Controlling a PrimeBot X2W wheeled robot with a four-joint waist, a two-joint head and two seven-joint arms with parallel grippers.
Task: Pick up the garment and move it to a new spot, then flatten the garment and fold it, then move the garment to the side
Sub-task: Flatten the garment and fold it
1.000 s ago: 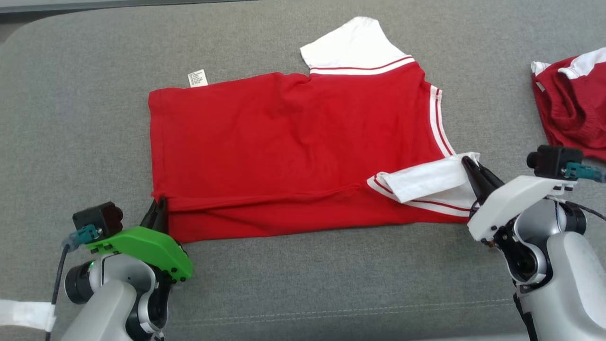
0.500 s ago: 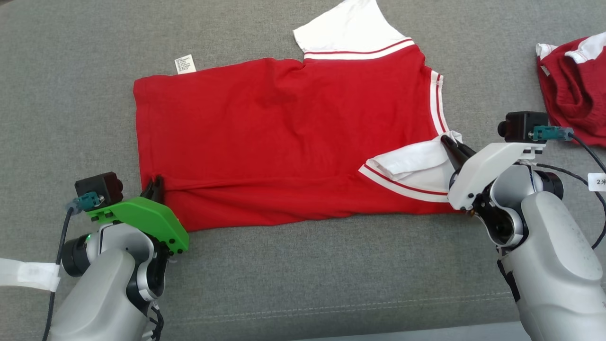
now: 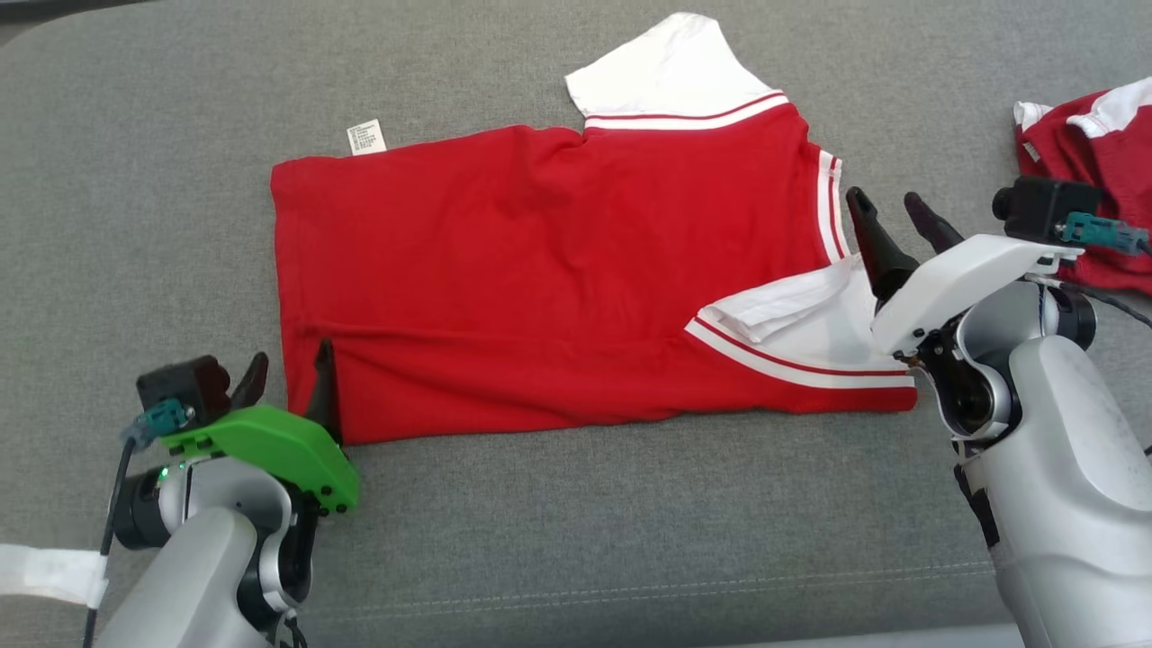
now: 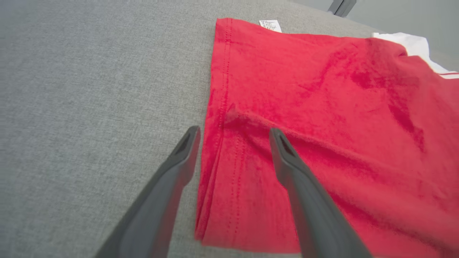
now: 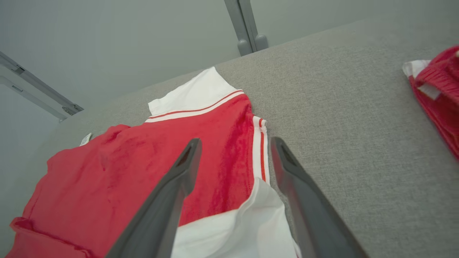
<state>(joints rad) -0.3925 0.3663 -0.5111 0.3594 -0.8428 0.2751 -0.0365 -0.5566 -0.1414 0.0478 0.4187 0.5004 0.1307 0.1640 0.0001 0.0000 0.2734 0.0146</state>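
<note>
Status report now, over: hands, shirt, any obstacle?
Left hand open, right hand open, nothing held. Red shirt flat, near edge folded over. Second red garment far right, apart.

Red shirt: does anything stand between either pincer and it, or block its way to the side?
Nothing: left pincer and right pincer stand open at edges of the red shirt. A crumpled second garment lies to its right, possibly blocking that side.

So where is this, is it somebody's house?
Probably not a home; it looks like a robot test room. The red shirt lies on a wide grey fabric-covered surface, with a bare pale wall and a metal frame post behind.
</note>
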